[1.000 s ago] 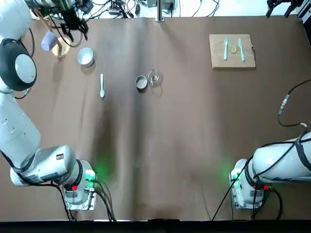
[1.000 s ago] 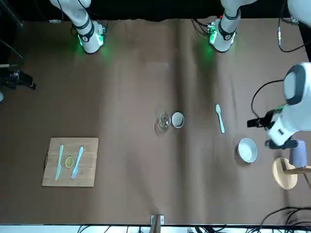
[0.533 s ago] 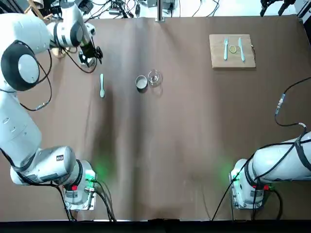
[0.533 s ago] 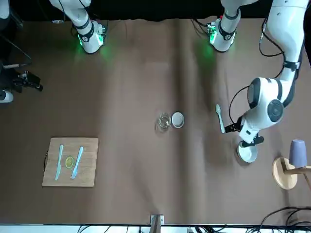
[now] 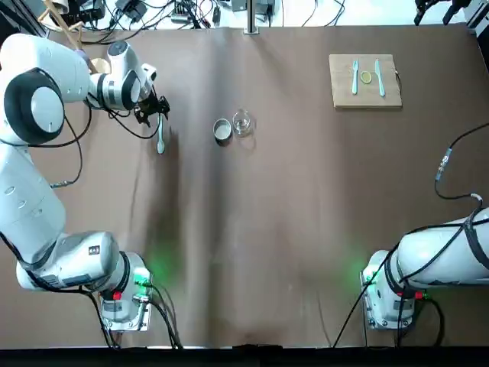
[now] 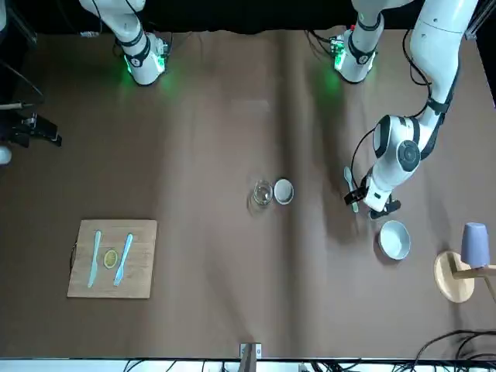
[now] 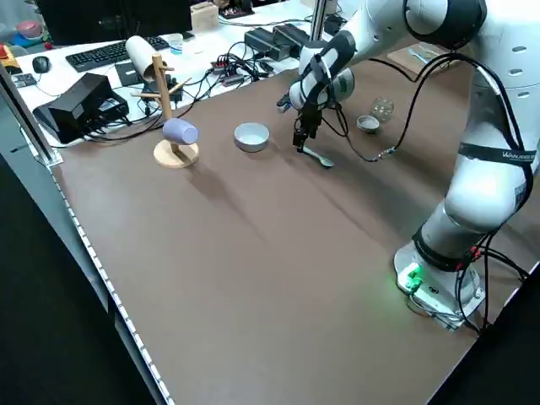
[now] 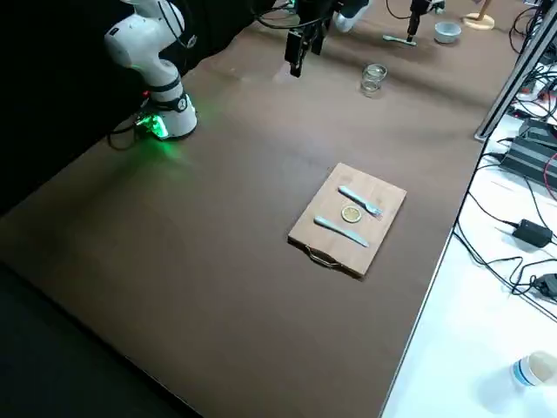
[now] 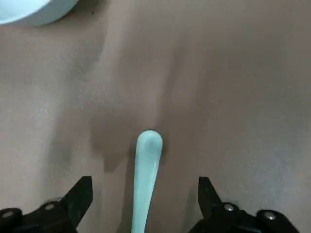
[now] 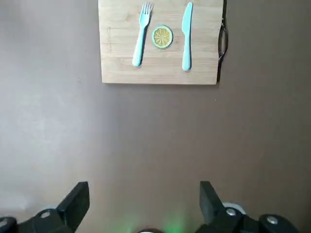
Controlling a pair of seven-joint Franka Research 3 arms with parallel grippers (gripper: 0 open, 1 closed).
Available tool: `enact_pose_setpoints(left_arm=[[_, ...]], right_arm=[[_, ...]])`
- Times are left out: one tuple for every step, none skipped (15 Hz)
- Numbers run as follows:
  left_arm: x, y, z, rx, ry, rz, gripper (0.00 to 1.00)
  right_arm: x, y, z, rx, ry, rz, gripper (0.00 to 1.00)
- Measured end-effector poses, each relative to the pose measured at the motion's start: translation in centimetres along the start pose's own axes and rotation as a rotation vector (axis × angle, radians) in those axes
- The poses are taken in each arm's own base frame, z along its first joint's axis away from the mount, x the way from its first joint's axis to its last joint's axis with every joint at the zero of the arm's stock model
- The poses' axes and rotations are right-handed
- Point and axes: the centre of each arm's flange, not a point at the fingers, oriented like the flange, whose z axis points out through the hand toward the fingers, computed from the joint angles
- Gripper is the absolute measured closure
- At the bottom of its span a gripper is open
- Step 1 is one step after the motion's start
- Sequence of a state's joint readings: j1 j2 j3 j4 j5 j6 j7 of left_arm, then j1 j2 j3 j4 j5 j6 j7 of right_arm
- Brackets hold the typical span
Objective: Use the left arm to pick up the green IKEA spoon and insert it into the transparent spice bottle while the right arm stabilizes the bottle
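The pale mint spoon (image 5: 160,136) lies flat on the brown table, left of the clear spice bottle (image 5: 242,122). My left gripper (image 5: 153,112) hovers low over the spoon's far handle end. In the left wrist view the gripper (image 9: 144,195) is open, and the spoon (image 9: 146,167) lies between its fingers (image 9: 80,196), touching neither. The front view shows the same gripper (image 6: 369,203) beside the spoon (image 6: 349,178). The bottle (image 6: 262,193) stands upright. My right gripper (image 6: 32,129) hangs open far off, high over the back right of the table.
A grey round cap (image 5: 222,130) sits right beside the bottle. A white bowl (image 6: 394,239) and a wooden stand with a lilac mug (image 6: 474,244) are just beyond the left gripper. A wooden board (image 5: 365,80) with a teal fork, knife and lemon slice lies far right.
The left arm swung from the mug stand at the back corner, past the bowl, down to the spoon's handle end. The right gripper barely shifted.
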State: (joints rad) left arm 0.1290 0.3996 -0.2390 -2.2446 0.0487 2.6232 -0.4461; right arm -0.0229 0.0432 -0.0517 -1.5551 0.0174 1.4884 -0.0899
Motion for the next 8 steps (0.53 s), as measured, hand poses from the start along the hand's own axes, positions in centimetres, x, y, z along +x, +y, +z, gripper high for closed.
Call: enact_pose_setpoints(left_arm=[[-0.1, -0.1, 0.2, 0.002, -0.004, 0.0, 0.05], [-0.3, -0.1, 0.4, 0.004, -0.008, 0.002, 0.05], [-0.4, -0.1, 0.7, 0.008, -0.01, 0.009, 0.07], [-0.5, -0.2, 1.1, 0.013, -0.013, 0.017, 0.07], [-0.5, -0.2, 1.4, 0.016, -0.016, 0.023, 0.11], [-0.6, -0.3, 1.8, 0.018, -0.019, 0.025, 0.2], [-0.6, -0.4, 2.0, 0.019, -0.02, 0.025, 0.21], [-0.5, -0.5, 2.0, 0.02, -0.02, 0.025, 0.23]], right_arm=[[0.0, 0.0, 0.0, 0.0, 0.0, 0.0, 0.0], [0.0, 0.0, 0.0, 0.0, -0.001, 0.0, 0.0], [0.0, 0.0, 0.0, 0.0, -0.001, 0.0, 0.0], [0.0, 0.0, 0.0, 0.0, -0.001, 0.0, 0.0], [0.0, 0.0, 0.0, 0.0, -0.001, 0.0, 0.0], [0.0, 0.0, 0.0, 0.0, -0.001, 0.0, 0.0], [0.0, 0.0, 0.0, 0.0, -0.001, 0.0, 0.0], [0.0, 0.0, 0.0, 0.0, -0.001, 0.0, 0.0]])
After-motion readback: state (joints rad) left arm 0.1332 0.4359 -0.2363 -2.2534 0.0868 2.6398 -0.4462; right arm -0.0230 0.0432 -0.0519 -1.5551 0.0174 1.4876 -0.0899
